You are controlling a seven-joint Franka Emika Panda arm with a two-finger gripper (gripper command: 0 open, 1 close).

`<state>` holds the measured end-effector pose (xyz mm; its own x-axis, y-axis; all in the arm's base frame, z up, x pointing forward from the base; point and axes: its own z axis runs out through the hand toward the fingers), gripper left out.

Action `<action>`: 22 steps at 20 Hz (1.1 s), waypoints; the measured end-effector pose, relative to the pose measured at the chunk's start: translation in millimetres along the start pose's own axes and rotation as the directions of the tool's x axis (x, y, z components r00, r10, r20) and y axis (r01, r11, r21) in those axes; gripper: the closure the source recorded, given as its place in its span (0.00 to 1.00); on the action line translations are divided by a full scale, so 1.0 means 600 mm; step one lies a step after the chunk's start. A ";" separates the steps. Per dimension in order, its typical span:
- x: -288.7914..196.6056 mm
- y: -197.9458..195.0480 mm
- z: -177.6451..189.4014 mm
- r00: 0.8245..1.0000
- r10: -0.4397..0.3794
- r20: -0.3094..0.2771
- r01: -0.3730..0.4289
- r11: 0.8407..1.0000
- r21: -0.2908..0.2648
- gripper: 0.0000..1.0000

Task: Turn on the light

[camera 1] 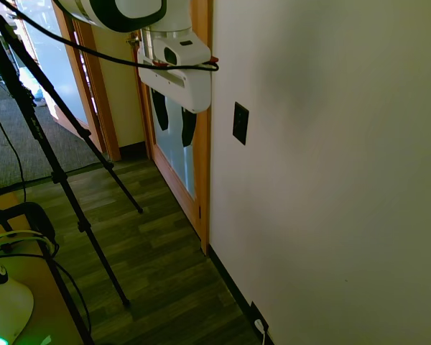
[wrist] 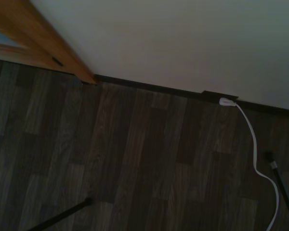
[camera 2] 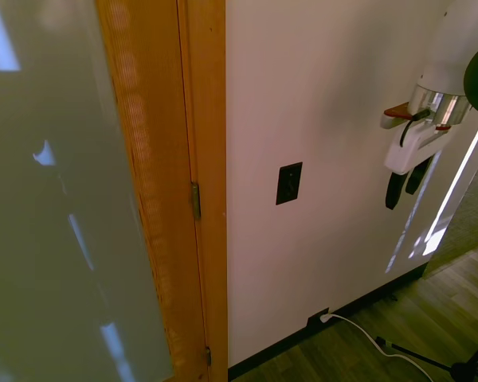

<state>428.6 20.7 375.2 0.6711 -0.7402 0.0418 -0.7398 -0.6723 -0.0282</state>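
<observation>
Filling the left half of the second exterior view, a frosted glass door panel is sitting closest to the lens in its orange wood frame, with a small hinge showing on the frame's edge. On the white wall beside the frame, the switch is showing as a small dark upright plate; no lettering on it is readable. The gripper is hanging at the right, well apart from the switch, pointing down, its two dark fingers standing a little apart with nothing between them. The arm above it is being cut off by the picture's edge. Low on the wall, a dark outlet is holding a white plug.

In the first exterior view, the gripper is hanging in front of the door frame, and its fingers are showing dark against the glass, narrowly parted and empty. The switch is sitting on the wall to its right, near but not touched. The outlet is partly cropped at the bottom edge. No brand marks are legible anywhere.

The wrist view is looking dimly down at dark plank flooring, the baseboard, the outlet and a white cord trailing away. The switch is out of this view.
</observation>
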 end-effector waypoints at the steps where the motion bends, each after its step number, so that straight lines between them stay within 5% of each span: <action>1: 0.000 0.000 0.001 1.000 0.000 0.001 0.000 1.000 -0.001 0.00; 13: 0.001 -0.078 0.023 0.986 0.038 -0.162 -0.006 0.982 0.191 0.00; 22: -0.010 -0.163 0.068 0.927 0.125 -0.353 -0.026 0.962 0.270 0.00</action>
<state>498.6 90.4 337.1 0.5128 -0.7658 0.3880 -0.7164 -0.6308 -0.2982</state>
